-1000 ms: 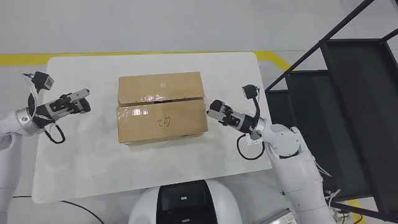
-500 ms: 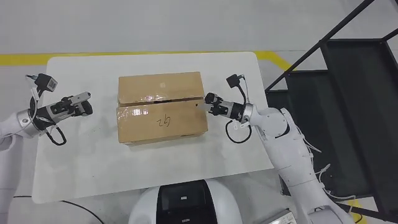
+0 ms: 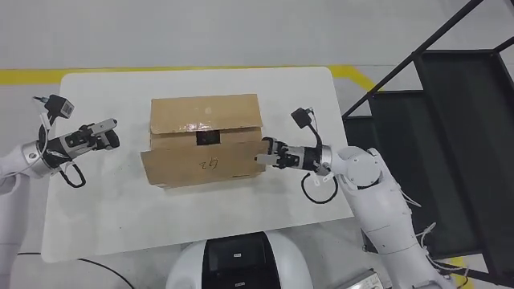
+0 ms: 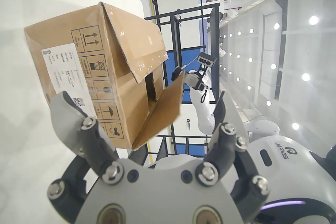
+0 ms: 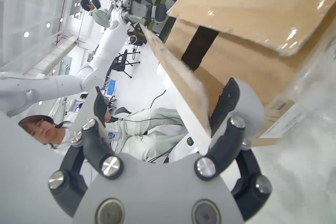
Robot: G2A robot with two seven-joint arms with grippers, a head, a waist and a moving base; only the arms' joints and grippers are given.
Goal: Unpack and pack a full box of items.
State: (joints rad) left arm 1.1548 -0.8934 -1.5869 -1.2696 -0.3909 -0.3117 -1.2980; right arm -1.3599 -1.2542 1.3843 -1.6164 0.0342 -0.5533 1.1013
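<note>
**A:** Where is the box?

**B:** The cardboard box (image 4: 123,104) sits on the white bench (image 3: 96,217), with bare bench on every side of it. Its two top flaps have parted. The far flap (image 3: 206,112) lies roughly flat over the box. The near flap (image 3: 201,164) (the one with a handwritten mark on it) is tilted up and outward on the robot's side of the box. Between the two flaps a dark gap (image 3: 207,137) opens into the box. I cannot tell what lies inside.

**A:** And the right gripper?

**B:** The right gripper (image 5: 165,86) is at the box's right end, at the corner of the near flap. Its fingers stand apart and the flap's edge runs between them. The edge lies against one finger (image 5: 236,101), and the other finger is clear of the cardboard. So the gripper is spread rather than pinching the flap.

**A:** The left one?

**B:** The left gripper (image 4: 142,93) hangs well apart from the box, off its left end, and points toward it. Its fingers are spread wide and hold nothing.

**A:** Anything else on the box itself?

**B:** A white label (image 4: 61,67) is stuck on the box's left end wall, beside a printed panel of handling symbols. Clear tape glints on the far flap.
</note>
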